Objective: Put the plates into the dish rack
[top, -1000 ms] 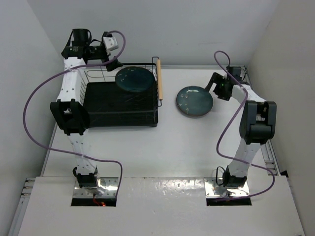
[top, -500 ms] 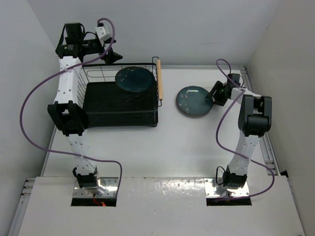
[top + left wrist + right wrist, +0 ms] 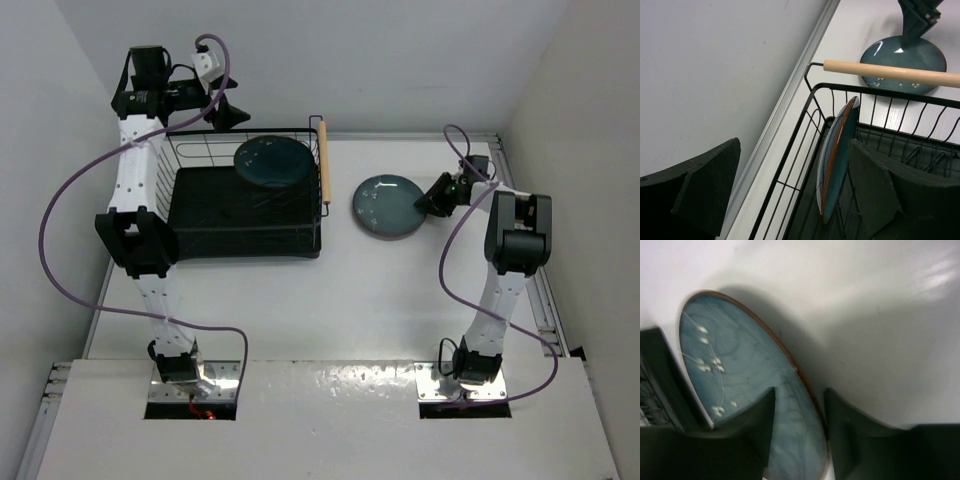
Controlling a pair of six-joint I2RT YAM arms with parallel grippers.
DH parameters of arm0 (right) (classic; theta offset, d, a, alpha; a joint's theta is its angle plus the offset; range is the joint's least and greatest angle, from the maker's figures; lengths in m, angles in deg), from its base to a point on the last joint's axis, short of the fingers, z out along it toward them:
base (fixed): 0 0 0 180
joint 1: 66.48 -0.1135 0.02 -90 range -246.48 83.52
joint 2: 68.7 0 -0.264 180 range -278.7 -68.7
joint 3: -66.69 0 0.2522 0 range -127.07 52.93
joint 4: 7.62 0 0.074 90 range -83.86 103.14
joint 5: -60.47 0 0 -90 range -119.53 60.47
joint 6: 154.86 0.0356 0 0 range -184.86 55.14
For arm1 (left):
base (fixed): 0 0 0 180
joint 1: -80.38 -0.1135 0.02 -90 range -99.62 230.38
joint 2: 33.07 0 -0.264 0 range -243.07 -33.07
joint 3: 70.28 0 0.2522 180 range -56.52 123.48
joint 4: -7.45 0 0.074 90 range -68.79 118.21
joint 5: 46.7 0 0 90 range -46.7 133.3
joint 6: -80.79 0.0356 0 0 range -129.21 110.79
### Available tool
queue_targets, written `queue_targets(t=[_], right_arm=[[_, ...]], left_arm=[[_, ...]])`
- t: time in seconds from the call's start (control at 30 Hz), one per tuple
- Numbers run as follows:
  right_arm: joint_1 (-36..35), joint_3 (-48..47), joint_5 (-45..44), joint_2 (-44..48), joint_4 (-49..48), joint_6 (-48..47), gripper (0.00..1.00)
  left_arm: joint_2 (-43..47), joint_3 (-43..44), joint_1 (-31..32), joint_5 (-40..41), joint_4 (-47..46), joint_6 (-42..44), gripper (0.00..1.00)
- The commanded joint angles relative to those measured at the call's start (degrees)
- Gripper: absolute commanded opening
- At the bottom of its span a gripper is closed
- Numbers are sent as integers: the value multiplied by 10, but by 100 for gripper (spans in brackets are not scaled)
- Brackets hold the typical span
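Note:
One teal-blue plate [image 3: 272, 162] stands on edge in the back right part of the black wire dish rack [image 3: 245, 235]; the left wrist view shows this plate [image 3: 837, 150] edge-on behind the rack wires [image 3: 815, 90]. My left gripper [image 3: 225, 112] hangs open above the rack's back rim, holding nothing [image 3: 793, 150]. The other plate [image 3: 385, 205] lies on the table right of the rack. My right gripper [image 3: 437, 198] has closed on this plate's right rim, with one finger over the glazed face [image 3: 740, 375] and the other outside the rim [image 3: 800, 395].
The rack's wooden handle [image 3: 323, 160] lies between the rack and the table plate. White walls enclose the table at the back and on both sides. The left arm's purple cable [image 3: 70, 200] loops out to the left.
My right gripper has reached the table plate and closed over its right rim, and the plate has shifted slightly left. The left arm rose off the rack and now holds still.

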Motion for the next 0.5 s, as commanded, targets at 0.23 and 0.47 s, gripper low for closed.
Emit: queue_targets(t=[0.23, 0.47], right_arm=[[0, 27, 28, 9, 42, -16, 0], [-8, 36, -11, 192, 21, -151, 0]], left_arm=[[44, -11, 2, -34, -11, -13, 89], [50, -28, 57, 39, -11, -13, 84]])
